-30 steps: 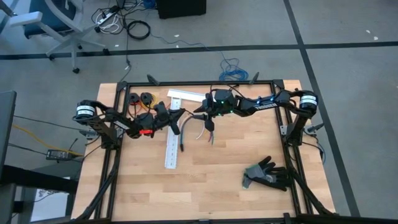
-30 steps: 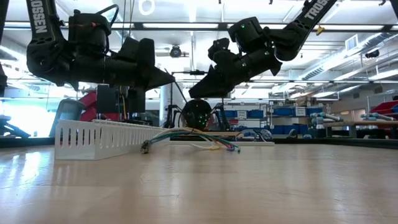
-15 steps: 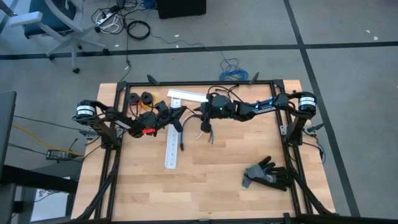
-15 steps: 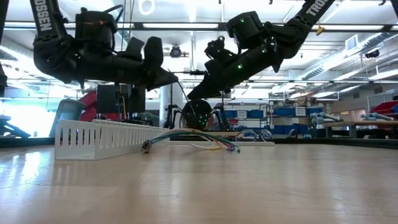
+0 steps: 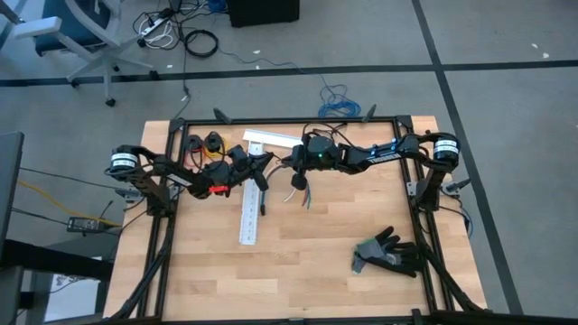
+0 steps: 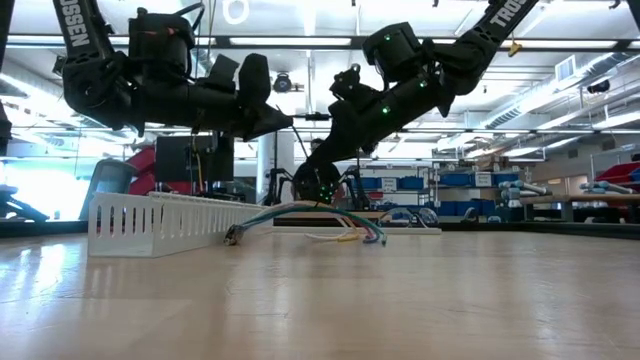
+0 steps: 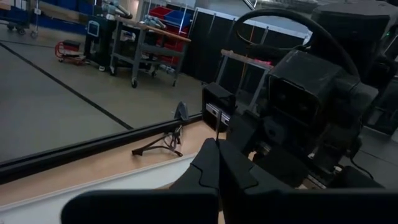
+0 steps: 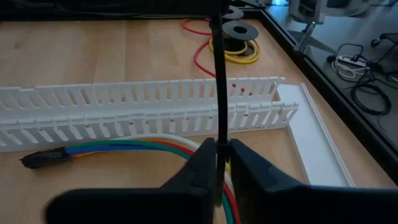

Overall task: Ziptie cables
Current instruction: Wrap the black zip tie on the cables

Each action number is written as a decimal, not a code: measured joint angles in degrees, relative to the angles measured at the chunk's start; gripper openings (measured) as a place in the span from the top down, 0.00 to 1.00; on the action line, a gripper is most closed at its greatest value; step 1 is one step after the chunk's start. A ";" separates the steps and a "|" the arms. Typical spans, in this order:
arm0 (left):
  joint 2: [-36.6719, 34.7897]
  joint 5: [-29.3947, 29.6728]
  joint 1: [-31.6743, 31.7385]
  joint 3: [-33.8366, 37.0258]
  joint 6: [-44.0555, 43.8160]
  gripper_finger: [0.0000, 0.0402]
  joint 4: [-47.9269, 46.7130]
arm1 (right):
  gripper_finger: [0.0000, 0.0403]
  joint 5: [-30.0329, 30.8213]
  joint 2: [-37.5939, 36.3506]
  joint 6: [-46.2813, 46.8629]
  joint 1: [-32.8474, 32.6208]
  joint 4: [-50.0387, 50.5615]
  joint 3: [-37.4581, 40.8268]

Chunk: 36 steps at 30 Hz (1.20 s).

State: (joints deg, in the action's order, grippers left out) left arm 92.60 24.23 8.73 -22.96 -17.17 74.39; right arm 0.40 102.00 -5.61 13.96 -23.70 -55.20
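High view: both arms meet over the far middle of the table (image 5: 298, 262). Left gripper (image 5: 262, 169) and right gripper (image 5: 291, 167) sit near each other above the cables (image 5: 280, 188), which lie just beside the long white slotted duct (image 5: 250, 209). Second white duct piece (image 5: 271, 138) at the far edge, spools (image 5: 204, 140) far left, black glove (image 5: 386, 252) near right, well clear of the work.

Low view: cables (image 6: 305, 222) lie loose on the wood, fanned out beside the duct (image 6: 160, 222), no strap visibly around them. Both grippers hang above the bundle, the right gripper (image 6: 312, 180) lower and closer to it.

Left wrist view: left gripper (image 7: 217, 168) fully closed, pinching a thin black strap, the ziptie (image 7: 217, 134), which sticks up from between the fingertips. Right arm's wrist fills the frame just beyond.

Right wrist view: right gripper (image 8: 221, 163) closed on the ziptie (image 8: 217, 74), strap running straight up out of the fingertips. Cables (image 8: 130, 151) directly below, duct (image 8: 143, 106) behind, spools (image 8: 239, 31) farther off.

Status, my read: early. Both claws hold the ziptie, it spans between them above the bundle. Looping, threading and tightening are all left. In the way: the duct crowds one side of the bundle, and the two wrists are tight against each other.
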 joint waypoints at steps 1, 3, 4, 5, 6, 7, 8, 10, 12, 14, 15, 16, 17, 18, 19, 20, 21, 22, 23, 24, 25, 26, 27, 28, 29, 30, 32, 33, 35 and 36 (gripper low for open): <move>0.00 -0.02 0.00 0.00 0.00 1.00 0.00 | 0.96 0.00 0.00 -0.06 0.00 0.00 0.00; 0.00 -0.02 0.00 0.00 0.00 1.00 0.13 | 0.98 -0.03 0.00 -0.41 0.00 0.00 0.00; 0.00 -0.02 0.00 0.00 0.00 1.00 0.40 | 0.98 -0.04 0.00 -0.33 0.00 0.00 0.00; 0.00 -0.06 0.00 0.00 0.00 1.00 0.82 | 0.98 -0.04 0.00 -0.21 0.00 0.06 -0.01; 0.02 -0.07 0.00 0.00 0.00 1.00 1.34 | 0.98 -0.04 0.00 -0.12 0.00 0.34 -0.06; 0.02 -0.07 0.00 0.00 0.00 1.00 1.94 | 0.99 -0.05 0.00 -0.12 -0.02 0.80 -0.11; 0.02 -0.07 0.00 0.00 0.00 1.00 2.70 | 0.99 -0.04 0.00 -0.10 -0.02 1.36 -0.11; 0.02 -0.07 0.00 0.00 0.26 1.00 4.49 | 1.00 -0.04 0.08 -0.10 0.00 2.35 -0.05; 0.02 -0.04 0.02 0.00 0.35 1.00 5.22 | 1.00 -0.04 0.09 -0.09 0.00 2.42 -0.04; 0.00 -0.05 0.00 0.00 0.35 1.00 5.75 | 1.00 -0.04 0.09 -0.07 0.00 2.93 -0.04; 0.01 -0.04 0.00 0.00 0.35 1.00 5.99 | 1.00 -0.04 0.09 -0.02 -0.02 3.19 -0.04; 0.00 -0.04 0.00 0.00 0.35 1.00 6.01 | 1.00 -0.04 0.09 -0.02 0.00 3.26 -0.04; 0.00 -0.04 0.00 0.00 0.35 1.00 5.99 | 1.00 0.04 0.09 -0.06 -0.02 3.21 -0.04; 0.00 -0.04 0.00 0.00 0.35 1.00 5.62 | 1.00 0.09 0.09 -0.08 0.00 3.09 -0.04; 0.00 -0.04 0.00 0.00 0.35 1.00 5.13 | 1.00 0.09 0.09 -0.03 -0.01 2.88 -0.04; 0.00 -0.03 0.00 0.00 0.35 1.00 4.34 | 0.99 0.09 0.09 0.15 0.03 2.45 -0.04; 0.00 0.06 0.01 0.00 0.35 1.00 3.59 | 0.99 0.08 0.09 0.45 0.05 1.93 -0.04; 0.00 0.29 0.00 0.00 0.32 1.00 3.05 | 0.98 0.04 0.09 0.47 0.04 1.44 -0.04; 0.00 0.58 0.00 0.00 0.24 1.00 2.74 | 0.97 0.04 0.09 0.47 0.04 1.24 -0.04; 0.00 0.73 0.00 0.00 0.21 1.00 2.28 | 0.96 0.02 0.09 0.47 0.04 1.22 -0.04; 0.00 0.87 0.02 0.00 0.17 1.00 1.52 | 0.95 0.02 0.09 0.47 0.04 1.11 -0.04; 0.00 1.11 0.02 0.00 0.17 1.00 0.76 | 0.93 0.02 0.09 0.47 0.04 0.96 -0.04; 0.00 1.56 0.02 0.02 0.19 1.00 0.23 | 0.91 0.00 0.09 0.47 0.04 0.67 -0.04; 0.00 1.89 0.02 0.00 0.20 1.00 0.03 | 0.89 -0.02 0.09 0.47 0.04 0.38 -0.04; 0.00 1.97 0.02 0.01 0.20 1.00 -0.03 | 0.87 -0.02 0.09 0.47 0.04 0.12 -0.04; 0.00 2.08 0.02 0.02 0.20 1.00 -0.17 | 0.84 -0.02 0.09 0.47 0.04 -0.15 -0.04; 0.00 2.10 0.02 0.02 0.17 1.00 -0.61 | 0.79 -0.02 0.09 0.49 0.04 -0.89 -0.04; 0.00 2.10 0.02 0.02 0.19 1.00 -0.63 | 0.77 -0.02 0.09 0.49 0.04 -1.33 -0.04; 0.00 2.10 0.02 0.02 0.12 1.00 -0.52 | 0.73 0.30 0.09 0.79 0.04 -2.48 -0.04; 0.00 2.10 0.02 0.02 0.07 1.00 -0.56 | 0.71 0.65 0.09 1.07 0.02 -3.14 -0.04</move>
State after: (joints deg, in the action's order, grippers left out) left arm 92.60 26.33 8.75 -22.94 -17.10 73.83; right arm 1.05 102.08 -4.54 13.98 -26.84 -55.24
